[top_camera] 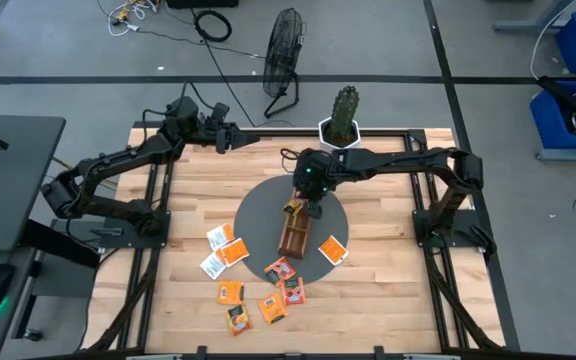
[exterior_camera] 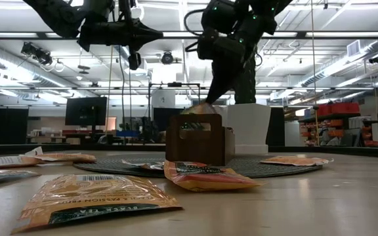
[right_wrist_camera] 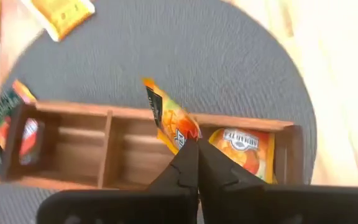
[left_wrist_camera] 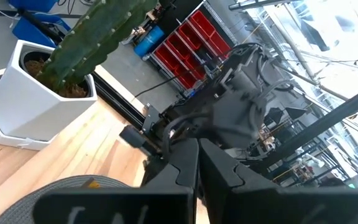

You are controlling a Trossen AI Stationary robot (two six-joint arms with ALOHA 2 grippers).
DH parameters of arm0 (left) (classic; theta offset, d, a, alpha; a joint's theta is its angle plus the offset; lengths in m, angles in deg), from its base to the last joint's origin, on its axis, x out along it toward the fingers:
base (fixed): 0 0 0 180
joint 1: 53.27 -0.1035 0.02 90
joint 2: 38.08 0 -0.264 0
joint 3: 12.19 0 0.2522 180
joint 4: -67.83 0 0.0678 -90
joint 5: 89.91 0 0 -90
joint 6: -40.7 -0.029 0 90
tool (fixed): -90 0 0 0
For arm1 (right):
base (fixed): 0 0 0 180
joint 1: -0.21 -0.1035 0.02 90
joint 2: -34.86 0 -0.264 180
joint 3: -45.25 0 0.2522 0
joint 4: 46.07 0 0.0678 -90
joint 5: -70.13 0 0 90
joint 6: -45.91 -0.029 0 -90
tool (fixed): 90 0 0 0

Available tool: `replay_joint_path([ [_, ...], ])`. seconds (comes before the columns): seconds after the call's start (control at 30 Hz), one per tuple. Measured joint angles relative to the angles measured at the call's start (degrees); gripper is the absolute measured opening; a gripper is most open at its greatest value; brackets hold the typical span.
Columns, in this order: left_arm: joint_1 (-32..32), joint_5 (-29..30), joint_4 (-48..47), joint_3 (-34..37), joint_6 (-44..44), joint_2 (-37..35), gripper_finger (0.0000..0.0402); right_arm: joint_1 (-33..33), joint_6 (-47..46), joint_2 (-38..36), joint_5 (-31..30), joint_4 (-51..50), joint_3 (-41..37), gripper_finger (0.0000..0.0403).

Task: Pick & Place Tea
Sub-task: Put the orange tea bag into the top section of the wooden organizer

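Note:
A long brown wooden tray lies on a round grey mat. My right gripper hangs over the tray's far end, shut on an orange tea sachet. Another orange sachet lies flat in the end compartment beside it. Several more sachets lie loose near the tray's near end, some on the bare wood and some on the mat's edge. My left gripper is shut and empty, raised above the table's far left. My right gripper pinches the orange sachet by one corner between its two fingertips, coming from above and pointing down. The sachet stands on edge over a tray compartment, tilted. Whether its lower end touches the tray floor cannot be told.
A cactus in a white pot stands at the far edge, just behind the mat. A black fan is on the floor beyond the table. In the low view, sachets lie close to the near edge. Bare wood shows at right.

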Motion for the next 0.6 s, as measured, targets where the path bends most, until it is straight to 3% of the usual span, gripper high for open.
replay_joint_path([
  [0.3,0.0,0.8,0.3,0.0,-4.0,0.0,0.0028,0.0,-9.7,-6.1,-3.9,4.0,0.0,0.0],
  [0.6,0.0,3.0,17.2,0.0,-4.8,0.0,0.0115,0.0,-18.8,-14.3,-15.6,12.8,0.1,0.0],
])
